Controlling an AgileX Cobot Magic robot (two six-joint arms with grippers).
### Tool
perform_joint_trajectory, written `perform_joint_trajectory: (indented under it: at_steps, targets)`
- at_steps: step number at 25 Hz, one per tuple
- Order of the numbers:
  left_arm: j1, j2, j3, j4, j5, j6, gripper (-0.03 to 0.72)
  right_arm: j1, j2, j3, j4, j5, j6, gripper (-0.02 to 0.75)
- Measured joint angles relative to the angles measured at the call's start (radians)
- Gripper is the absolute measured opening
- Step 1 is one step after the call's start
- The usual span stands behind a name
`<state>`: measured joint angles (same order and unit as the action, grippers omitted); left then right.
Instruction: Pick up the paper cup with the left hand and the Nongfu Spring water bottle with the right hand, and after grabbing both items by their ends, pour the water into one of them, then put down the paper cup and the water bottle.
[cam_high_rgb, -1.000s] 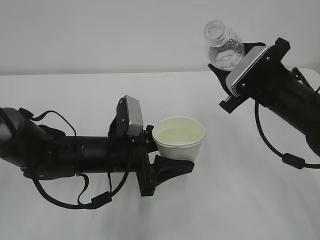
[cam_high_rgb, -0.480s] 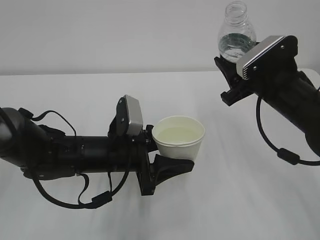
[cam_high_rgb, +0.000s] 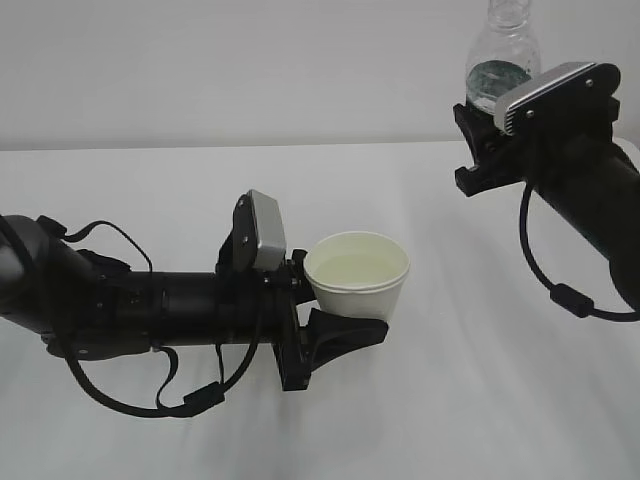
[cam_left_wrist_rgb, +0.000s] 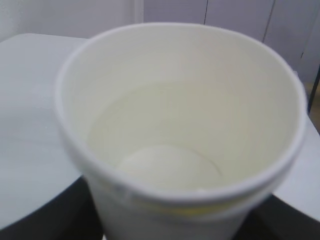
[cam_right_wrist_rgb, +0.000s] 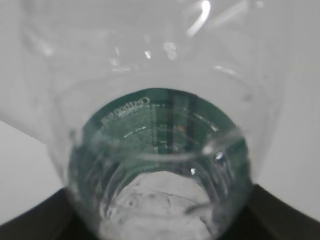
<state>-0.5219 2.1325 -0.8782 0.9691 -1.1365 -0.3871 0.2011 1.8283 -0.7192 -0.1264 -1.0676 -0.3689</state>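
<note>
The off-white paper cup (cam_high_rgb: 357, 278) is held upright above the table by my left gripper (cam_high_rgb: 338, 318), which is shut on its lower part. Clear water (cam_high_rgb: 355, 267) lies in the cup. In the left wrist view the cup (cam_left_wrist_rgb: 180, 100) fills the frame, water (cam_left_wrist_rgb: 165, 165) pools over its bottom, and a dark finger (cam_left_wrist_rgb: 75, 217) shows at the lower corner. At the upper right my right gripper (cam_high_rgb: 488, 108) is shut on the base of the Nongfu Spring water bottle (cam_high_rgb: 503, 55). The bottle stands upright, mouth cut off by the frame top. In the right wrist view the bottle (cam_right_wrist_rgb: 160, 150) shows its green label.
A white table (cam_high_rgb: 150, 190) spreads under both arms, its back edge meeting a pale wall. The left arm's black body and cables (cam_high_rgb: 120, 300) lie low across the left half. The right arm (cam_high_rgb: 590, 200) slants in from the right edge.
The right gripper has swung the bottle from tilted leftward to upright and carried it to the right. The left arm and cup have not moved.
</note>
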Motion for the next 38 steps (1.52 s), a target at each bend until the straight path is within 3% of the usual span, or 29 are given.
perform_joint_trajectory:
  at_steps: [17,29,38]
  targets:
    - [0.000,0.000,0.000,-0.007,0.000,0.000,0.450,0.000,0.000,0.000,0.302,0.057,0.002,0.448]
    - [0.000,0.000,0.000,-0.008,0.000,0.000,0.450,0.000,0.000,0.000,0.332,0.199,0.004,0.447]
    - [0.000,0.000,0.000,-0.008,0.001,0.000,0.450,0.000,0.089,0.000,0.332,0.199,0.004,0.447]
